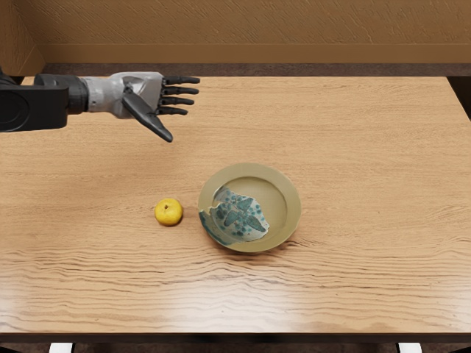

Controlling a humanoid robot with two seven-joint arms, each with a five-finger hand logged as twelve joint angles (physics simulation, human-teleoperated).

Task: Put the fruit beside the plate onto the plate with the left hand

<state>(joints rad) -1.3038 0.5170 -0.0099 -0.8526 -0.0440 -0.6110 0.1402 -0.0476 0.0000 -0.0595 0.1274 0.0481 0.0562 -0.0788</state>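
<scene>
A small yellow fruit (168,212) lies on the wooden table, just left of a tan plate (283,193) with a blue-green pattern inside. The two are a small gap apart. My left hand (171,103) hovers over the far left part of the table, well behind the fruit. Its fingers are stretched out to the right, the thumb angled down, and it holds nothing. The left arm comes in from the picture's left edge. No right arm shows.
The wooden table (368,279) stretches wide around the plate. A wall runs along its far edge, and the table's front edge lies near the bottom of the picture.
</scene>
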